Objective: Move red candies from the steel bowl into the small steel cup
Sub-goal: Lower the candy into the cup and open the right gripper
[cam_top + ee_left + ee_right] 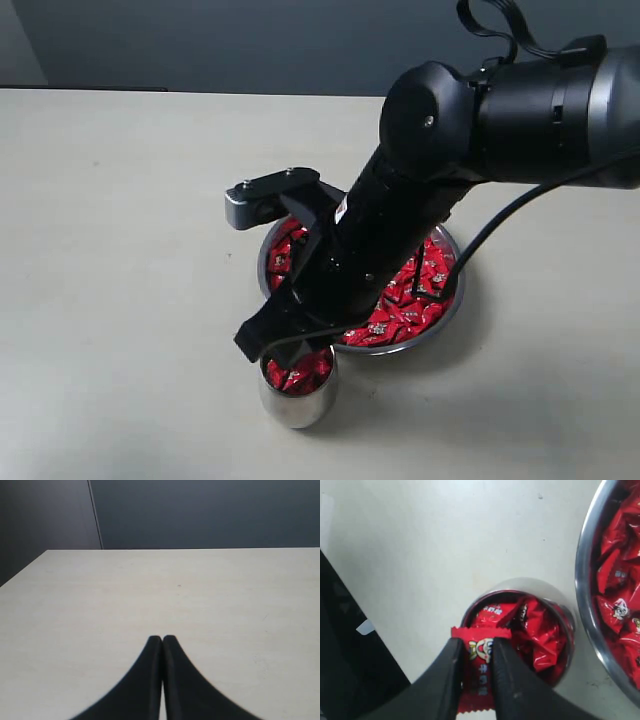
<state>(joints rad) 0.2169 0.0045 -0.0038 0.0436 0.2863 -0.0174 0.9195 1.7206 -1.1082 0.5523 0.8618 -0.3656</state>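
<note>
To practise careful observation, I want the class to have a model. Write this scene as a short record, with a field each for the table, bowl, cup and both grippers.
Table: pale, plain
Bowl: wide, steel, many red candies inside
Cup: small, steel, upright close beside the bowl, several red candies inside
Right gripper: shut on one red candy, at the mouth of the cup
Left gripper: shut, empty, over bare table
</note>
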